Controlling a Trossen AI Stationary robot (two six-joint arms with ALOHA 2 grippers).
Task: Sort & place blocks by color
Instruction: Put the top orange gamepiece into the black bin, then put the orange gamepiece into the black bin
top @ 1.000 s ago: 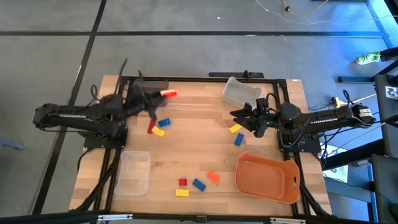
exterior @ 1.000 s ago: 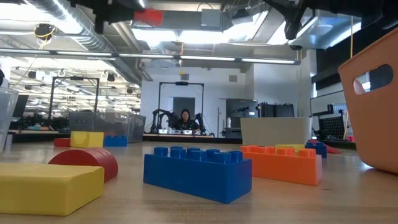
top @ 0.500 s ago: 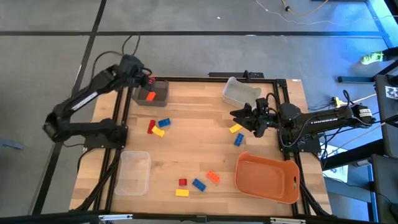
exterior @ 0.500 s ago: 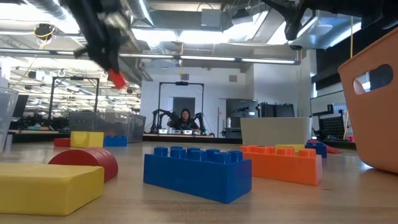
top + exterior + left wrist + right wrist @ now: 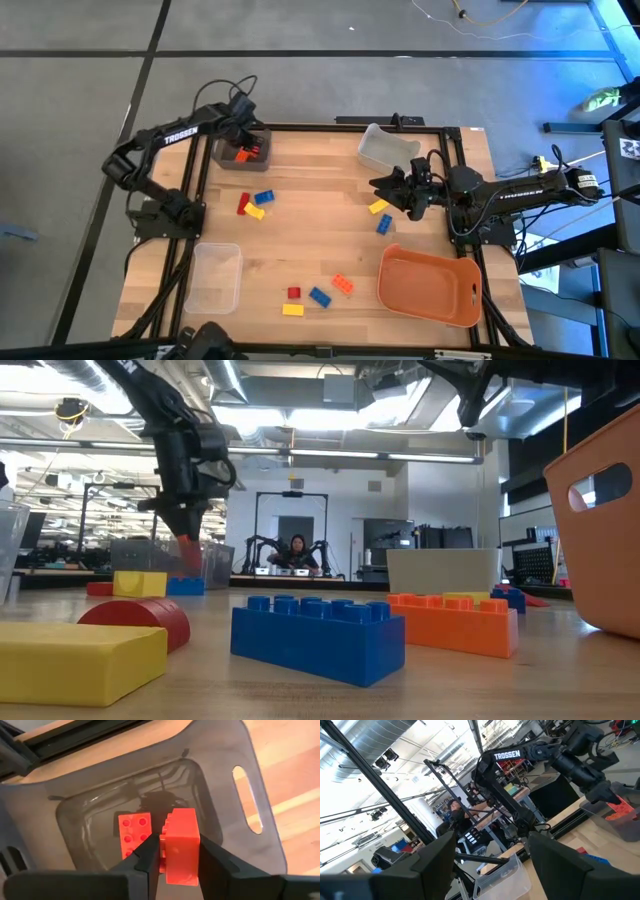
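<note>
Left gripper pinching a red block over the grey bin; release low, beside the orange block; right gripper idle, spread.

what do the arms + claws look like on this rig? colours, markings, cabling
Both arms are dark, near-black jointed links with white TROSSEN lettering, seen on the left arm and right arm. Black cables loop off the left arm's wrist. The left claw and right claw each have two flat dark fingers.

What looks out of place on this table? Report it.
Nothing stands out. Loose blocks lie unsorted on the table; the left pincer holds a red block over the grey bin, which holds another.
</note>
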